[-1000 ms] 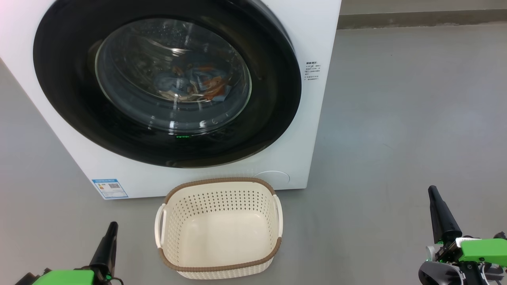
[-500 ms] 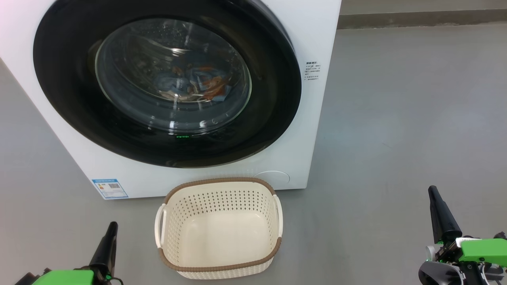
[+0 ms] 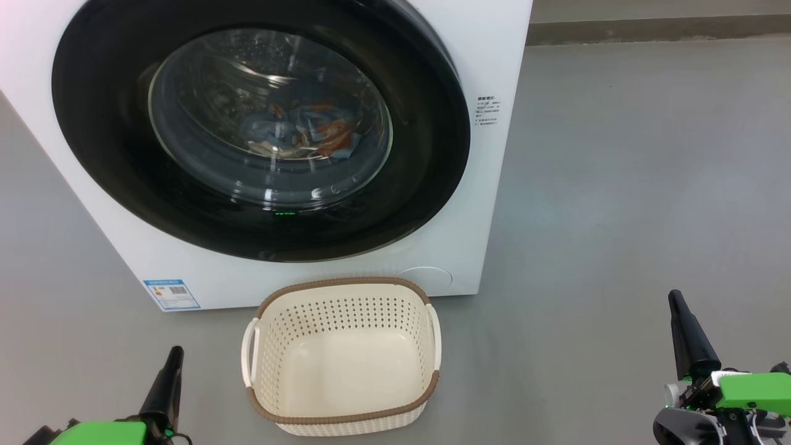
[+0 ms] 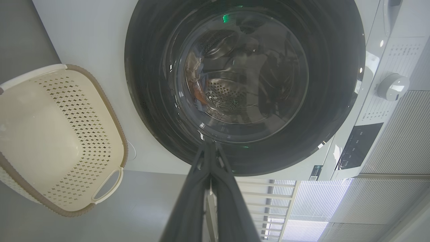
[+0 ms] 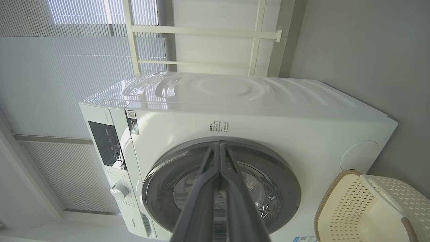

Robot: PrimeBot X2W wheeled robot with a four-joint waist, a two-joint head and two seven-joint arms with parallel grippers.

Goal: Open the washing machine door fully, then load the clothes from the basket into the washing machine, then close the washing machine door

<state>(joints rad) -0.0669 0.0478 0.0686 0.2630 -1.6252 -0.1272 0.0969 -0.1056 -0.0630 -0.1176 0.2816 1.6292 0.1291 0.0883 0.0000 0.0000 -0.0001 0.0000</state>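
On the grey floor (image 3: pixel 618 185) in front of us, nothing stirs: over the last second the washing machine (image 3: pixel 494 49), the basket and both arms have held exactly the same places. We read that stillness as the end of the job, not a pause in it.

The washing machine door (image 3: pixel 105 161) lies flush against the white front and appears shut, filling the head view from 9 o'clock round to 1 o'clock. Through its domed window we see the clothes (image 3: pixel 309 133), a light-blue and orange heap lying low in the steel drum (image 3: pixel 247 80), near the centre of the glass.

The basket (image 3: pixel 343 283) stands on the floor just beside the machine's foot, at 6 o'clock from the door. Its perforated walls and pale bottom hold nothing.

Our left end effector (image 3: pixel 175 355) sits at 7 o'clock in the head view and our right end effector (image 3: pixel 676 303) at 4 o'clock, each well apart from basket and door. Both have their dark fingers pressed together, gripping nothing.

With the load inside, the basket emptied and the door shut, we judge all three steps done and no further move called for.
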